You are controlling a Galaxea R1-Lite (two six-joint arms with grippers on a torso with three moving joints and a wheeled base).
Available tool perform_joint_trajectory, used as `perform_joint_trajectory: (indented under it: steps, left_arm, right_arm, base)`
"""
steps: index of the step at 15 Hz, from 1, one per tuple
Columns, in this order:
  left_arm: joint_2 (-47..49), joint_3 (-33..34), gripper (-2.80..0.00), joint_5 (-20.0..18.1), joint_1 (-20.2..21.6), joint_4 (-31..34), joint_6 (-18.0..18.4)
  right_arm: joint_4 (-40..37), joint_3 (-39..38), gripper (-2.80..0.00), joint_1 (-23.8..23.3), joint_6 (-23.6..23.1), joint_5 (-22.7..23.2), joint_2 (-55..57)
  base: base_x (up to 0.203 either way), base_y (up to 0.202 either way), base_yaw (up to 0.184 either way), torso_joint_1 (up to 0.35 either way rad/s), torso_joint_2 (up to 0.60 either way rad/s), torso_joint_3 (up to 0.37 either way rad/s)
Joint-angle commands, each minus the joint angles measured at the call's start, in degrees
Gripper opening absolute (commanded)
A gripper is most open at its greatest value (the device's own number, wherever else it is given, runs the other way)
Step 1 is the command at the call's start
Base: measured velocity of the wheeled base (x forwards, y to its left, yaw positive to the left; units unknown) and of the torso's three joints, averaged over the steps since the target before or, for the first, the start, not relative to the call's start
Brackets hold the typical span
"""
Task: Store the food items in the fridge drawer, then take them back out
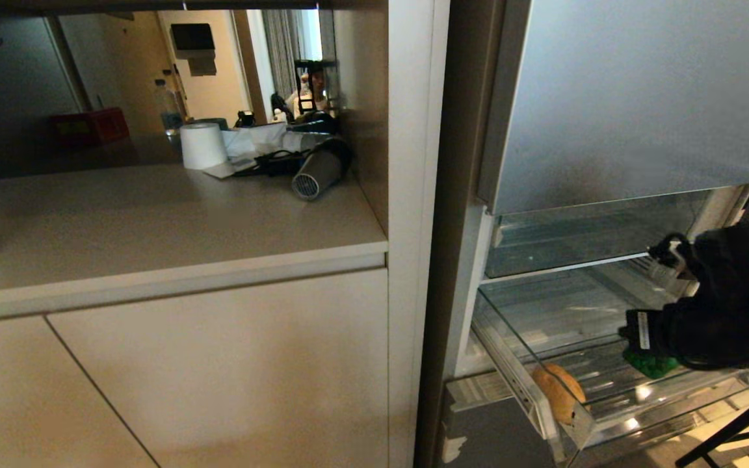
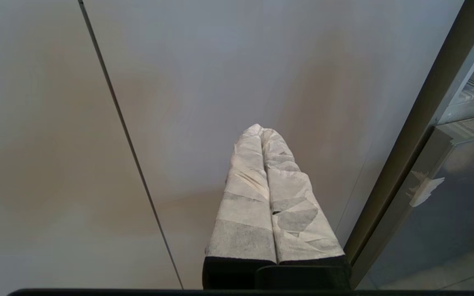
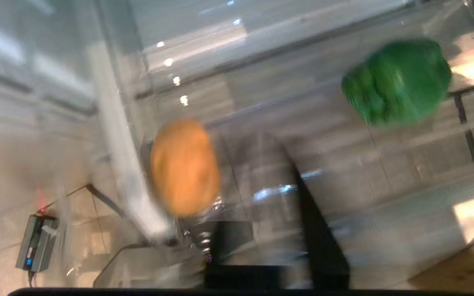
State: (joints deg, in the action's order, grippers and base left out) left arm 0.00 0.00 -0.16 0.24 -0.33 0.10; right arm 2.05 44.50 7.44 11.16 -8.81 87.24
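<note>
The fridge drawer [image 1: 664,408] is pulled out at the lower right, a shallow clear bin. The tan-yellow potato [image 1: 560,391] lies in its front left corner. The green bell pepper [image 1: 652,364] lies further right, just under my right arm's black hand [image 1: 647,333]. In the right wrist view my right gripper [image 3: 257,144] is blurred and shut on nothing, above the drawer floor between the potato [image 3: 184,166] and the pepper [image 3: 397,82], touching neither. My left gripper [image 2: 261,131], its fingers wrapped in white, is shut and empty before a cabinet door [image 2: 56,144].
Above the drawer sit another clear bin [image 1: 582,234] and the silver-grey fridge door [image 1: 641,97]. The counter to the left holds a paper roll [image 1: 202,145], a hair dryer [image 1: 319,172], a red box [image 1: 91,125] and a bottle [image 1: 168,104]. Black stand legs [image 1: 732,432] cross the bottom right.
</note>
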Motion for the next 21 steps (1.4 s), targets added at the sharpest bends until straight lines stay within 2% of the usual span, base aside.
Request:
perform_joint_trajectory:
  steps: [1,6,8,10,13,19,21]
  left_arm:
    - [0.0,0.18,-2.8,-0.01,0.02,-0.02,-0.01]
    - [0.0,0.18,-2.8,-0.01,0.02,-0.02,-0.01]
    - [0.0,0.18,-2.8,-0.01,0.02,-0.02,-0.01]
    - [0.0,0.18,-2.8,-0.01,0.02,-0.02,-0.01]
    - [0.0,0.18,-2.8,-0.01,0.02,-0.02,-0.01]
    - [0.0,0.18,-2.8,-0.01,0.02,-0.02,-0.01]
    - [0.0,0.18,-2.8,-0.01,0.02,-0.02,-0.01]
  right_arm:
    - [0.06,-3.75,-2.8,0.29,-0.05,-0.06,-8.38]
    - [0.19,-15.74,-2.8,0.13,0.56,-0.68,-22.82]
    - [0.27,-21.24,-2.8,-1.55,1.21,-2.42,-25.0]
    - [0.32,-23.07,-2.8,-3.42,4.12,-3.3,-22.71]
    - [0.91,-22.55,-2.8,-4.92,5.12,-2.8,-16.17]
    - [12.31,-22.2,-2.8,-5.3,4.93,-1.42,-0.42]
    - [13.62,-21.13,-2.8,-5.33,5.03,-0.77,1.57]
  base:
    - [0.0,0.0,0.0,0.0,0.0,0.0]
    - [0.0,0.0,0.0,0.0,0.0,0.0]
    - [0.0,0.0,0.0,0.0,0.0,0.0]
    - [0.0,0.0,0.0,0.0,0.0,0.0]
    - [0.0,0.0,0.0,0.0,0.0,0.0]
    - [0.0,0.0,0.0,0.0,0.0,0.0]
    - [0.0,0.0,0.0,0.0,0.0,0.0]
